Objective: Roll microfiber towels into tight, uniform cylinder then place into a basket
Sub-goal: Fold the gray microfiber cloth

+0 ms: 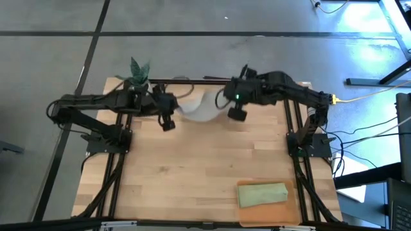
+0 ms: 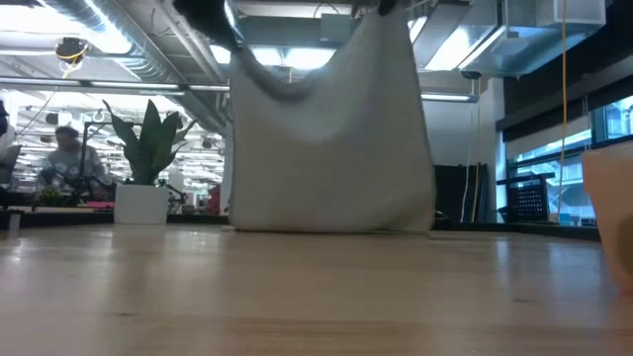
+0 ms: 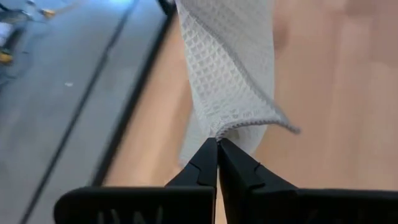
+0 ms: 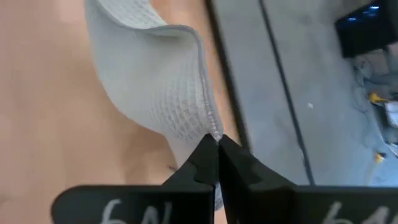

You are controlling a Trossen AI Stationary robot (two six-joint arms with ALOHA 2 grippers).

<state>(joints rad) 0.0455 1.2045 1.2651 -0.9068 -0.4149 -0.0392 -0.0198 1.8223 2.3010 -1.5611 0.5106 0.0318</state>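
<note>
The light grey microfiber towel [image 2: 331,138] hangs between my two grippers over the far middle of the table; it also shows in the high view [image 1: 200,107]. My left gripper [image 1: 167,123] is shut on its left top corner, my right gripper [image 1: 237,113] on its right top corner. The sage green towel [image 1: 262,194] lies rolled in the orange-brown basket [image 1: 247,215] at the near right. My left gripper pinches the grey towel's hemmed corner [image 3: 219,132] between its two fingertips [image 3: 205,163]. The towel hangs below the fingers, its lower edge [image 2: 331,227] at the tabletop. My right gripper pinches the towel's other hemmed corner [image 4: 214,132] between its two fingertips [image 4: 231,158]. The top edge [image 2: 287,84] sags slack between the two grippers.
A small white pot with a green plant [image 1: 139,72] stands at the table's far left corner, close to my left arm; it also shows in the low view [image 2: 140,203]. Bare wood [image 1: 186,173] lies between the hanging towel and the basket. A person [image 2: 67,158] shows in the room behind.
</note>
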